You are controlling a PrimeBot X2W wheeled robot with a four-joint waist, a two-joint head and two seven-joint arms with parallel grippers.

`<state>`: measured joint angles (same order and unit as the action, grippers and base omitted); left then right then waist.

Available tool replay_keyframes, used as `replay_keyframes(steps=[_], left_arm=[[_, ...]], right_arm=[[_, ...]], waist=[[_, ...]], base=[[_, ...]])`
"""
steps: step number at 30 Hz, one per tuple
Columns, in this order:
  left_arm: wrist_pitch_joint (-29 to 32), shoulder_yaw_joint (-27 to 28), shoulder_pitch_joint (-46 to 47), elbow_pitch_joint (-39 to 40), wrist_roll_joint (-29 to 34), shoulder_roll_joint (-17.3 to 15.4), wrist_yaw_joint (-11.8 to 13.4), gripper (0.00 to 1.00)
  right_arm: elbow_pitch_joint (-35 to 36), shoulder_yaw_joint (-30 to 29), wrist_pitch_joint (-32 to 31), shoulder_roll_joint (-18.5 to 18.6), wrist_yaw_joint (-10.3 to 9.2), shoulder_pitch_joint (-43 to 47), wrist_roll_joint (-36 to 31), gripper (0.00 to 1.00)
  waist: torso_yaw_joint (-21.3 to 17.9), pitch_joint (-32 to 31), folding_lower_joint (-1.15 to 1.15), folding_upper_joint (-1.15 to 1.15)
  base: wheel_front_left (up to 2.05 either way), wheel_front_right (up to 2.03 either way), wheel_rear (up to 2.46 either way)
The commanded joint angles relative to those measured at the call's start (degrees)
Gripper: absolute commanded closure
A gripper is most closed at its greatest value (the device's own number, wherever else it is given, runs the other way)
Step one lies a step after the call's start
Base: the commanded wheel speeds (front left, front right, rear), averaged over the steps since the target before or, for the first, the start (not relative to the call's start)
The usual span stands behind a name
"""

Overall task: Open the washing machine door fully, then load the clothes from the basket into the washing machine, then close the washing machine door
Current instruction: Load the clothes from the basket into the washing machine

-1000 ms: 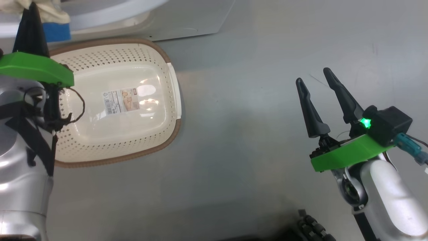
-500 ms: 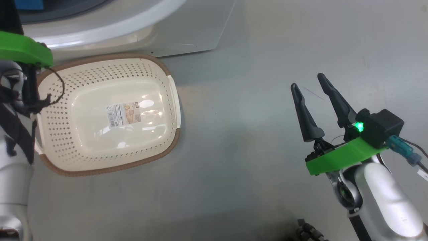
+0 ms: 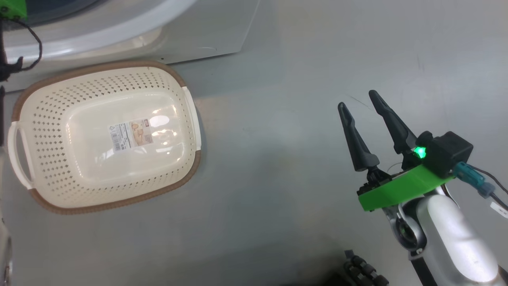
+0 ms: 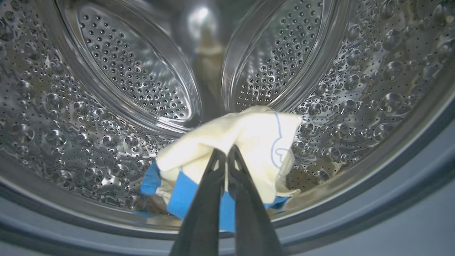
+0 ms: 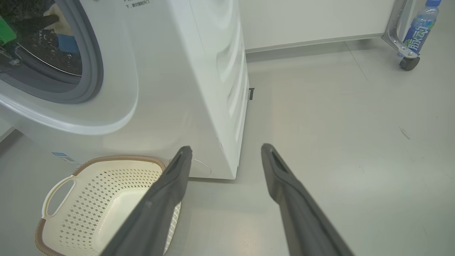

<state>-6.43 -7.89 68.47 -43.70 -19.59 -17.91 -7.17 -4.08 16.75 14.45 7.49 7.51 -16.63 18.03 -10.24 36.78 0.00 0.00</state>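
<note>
- One left gripper (image 4: 226, 151) is reached into the steel drum (image 4: 135, 81), its two fingers clenched together on one garment (image 4: 249, 131).
- That garment is cream with blue patches and a thin blue outline. In the left wrist view it hangs from the fingertips at 6 o'clock, low over the drum's bottom wall.
- One washing machine (image 5: 185, 71) stands at 11 o'clock in the right wrist view. Its mouth is uncovered and ringed by one grey seal (image 5: 94, 53).
- One basket (image 3: 51, 119) sits on the floor (image 3: 278, 198) at 9 o'clock in the head view, just in front of the machine's base. One label (image 3: 131, 135) is stuck to its bare bottom.
- Two white handles show on the basket, one at each short end.
- One right gripper (image 3: 357, 99) hangs at 4 o'clock in the head view, well apart from the basket. Its two fingers are spread wide and it grasps nothing.
- In the right wrist view those fingers (image 5: 167, 192) point toward the machine's front corner, the basket below at 8 o'clock.
- One bottle (image 5: 419, 28) with a blue label stands on a wheeled frame at 2 o'clock.
</note>
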Motion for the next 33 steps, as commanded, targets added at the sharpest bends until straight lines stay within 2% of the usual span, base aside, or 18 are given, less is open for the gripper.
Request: replay_keyframes(steps=[1, 11, 23, 33], left_arm=[[0.24, 0.87, 2.12, 1.18, 0.45, -3.51, 0.3, 1.0], [-0.6, -0.99, 8.95, -3.85, 0.94, -4.89, 0.04, 1.0], [-4.28, -5.21, 19.08, -7.94, 3.16, -4.65, -0.16, 1.0], [-2.54, -9.76, 22.08, -12.86, 0.06, -5.08, -0.3, 1.0]], right_arm=[[1.68, 1.03, 0.55, 0.07, -0.02, 1.41, 0.3, 0.0], [2.01, 1.15, 0.55, -0.22, -0.02, 1.59, 0.15, 0.0], [2.22, 2.66, 0.55, -0.81, -0.02, 1.19, -0.08, 0.0], [1.78, 3.9, 0.55, -0.98, -0.02, 1.19, -0.01, 0.0]], waist=[[-0.33, 0.73, 0.0, 0.0], [-0.57, 4.75, 0.0, 0.0], [-0.83, 8.76, 0.0, 0.0], [-1.75, 9.41, 0.0, 0.0]], base=[[0.0, 0.0, 0.0], [0.0, 0.0, 0.0], [0.0, 0.0, 0.0], [0.0, 0.0, 0.0]])
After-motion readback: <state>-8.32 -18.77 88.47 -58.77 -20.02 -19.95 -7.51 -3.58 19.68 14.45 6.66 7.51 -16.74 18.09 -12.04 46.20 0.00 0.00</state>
